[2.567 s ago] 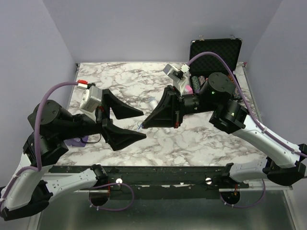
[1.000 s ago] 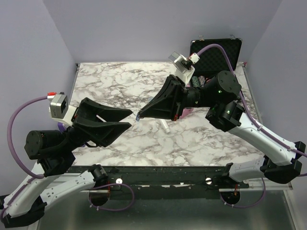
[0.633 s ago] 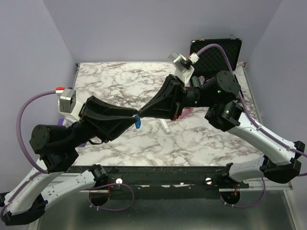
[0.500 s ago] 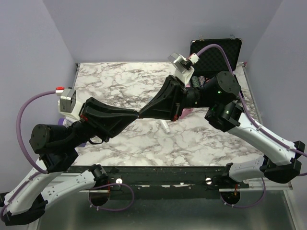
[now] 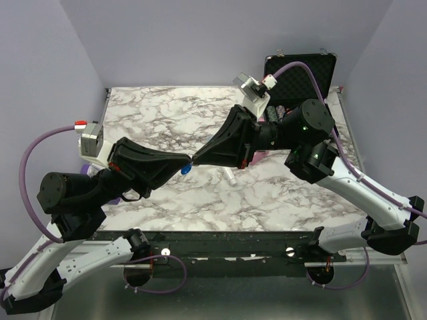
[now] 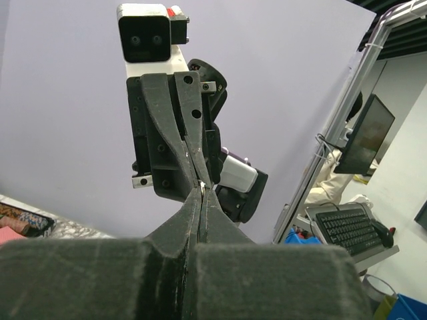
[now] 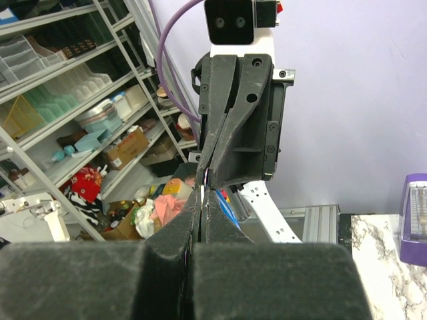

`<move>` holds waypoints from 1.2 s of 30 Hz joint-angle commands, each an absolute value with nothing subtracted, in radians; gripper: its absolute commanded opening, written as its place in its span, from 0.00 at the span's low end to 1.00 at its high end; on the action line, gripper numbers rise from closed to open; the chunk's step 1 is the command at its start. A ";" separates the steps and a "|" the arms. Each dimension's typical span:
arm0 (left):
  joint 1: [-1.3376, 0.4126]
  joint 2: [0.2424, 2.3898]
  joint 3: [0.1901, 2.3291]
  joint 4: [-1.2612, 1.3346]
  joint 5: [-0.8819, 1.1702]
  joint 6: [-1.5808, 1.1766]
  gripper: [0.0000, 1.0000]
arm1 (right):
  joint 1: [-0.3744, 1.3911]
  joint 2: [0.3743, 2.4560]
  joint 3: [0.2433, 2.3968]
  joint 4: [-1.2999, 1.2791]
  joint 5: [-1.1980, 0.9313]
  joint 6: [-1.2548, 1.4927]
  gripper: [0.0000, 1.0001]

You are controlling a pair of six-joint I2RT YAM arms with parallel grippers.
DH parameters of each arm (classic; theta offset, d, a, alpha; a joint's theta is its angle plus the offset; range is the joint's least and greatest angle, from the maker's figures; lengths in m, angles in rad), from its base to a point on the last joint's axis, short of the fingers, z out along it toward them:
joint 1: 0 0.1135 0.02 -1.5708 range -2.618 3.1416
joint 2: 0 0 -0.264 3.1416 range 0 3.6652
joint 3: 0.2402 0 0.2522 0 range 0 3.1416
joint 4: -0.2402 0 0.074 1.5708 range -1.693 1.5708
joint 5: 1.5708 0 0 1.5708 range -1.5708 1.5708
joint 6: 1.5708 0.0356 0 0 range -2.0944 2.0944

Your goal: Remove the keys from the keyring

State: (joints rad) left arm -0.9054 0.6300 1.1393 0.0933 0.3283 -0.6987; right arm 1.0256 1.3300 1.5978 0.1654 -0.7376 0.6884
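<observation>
Left gripper (image 5: pixel 186 160): jaws closed, its tip meets the other arm's tip.
Right gripper (image 5: pixel 195 161): jaws closed.
Blue key (image 5: pixel 185 170): hangs under both tips; holder unclear.

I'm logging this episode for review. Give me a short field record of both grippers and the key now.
left gripper: shut, tips meeting the right's above the table
right gripper: shut
key: blue head hanging just below the joined tips
keyring: too small to see
grip: unclear which gripper holds what
far right: open black case
</observation>
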 commanded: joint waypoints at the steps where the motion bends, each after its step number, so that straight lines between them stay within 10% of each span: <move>1: -0.911 0.650 1.198 0.005 0.353 -0.661 0.00 | 1.023 1.331 1.600 0.166 -0.733 0.678 0.01; 36: -0.913 0.934 1.612 -0.837 0.595 -0.238 0.00 | 1.025 1.308 1.577 -0.175 -0.693 0.532 0.01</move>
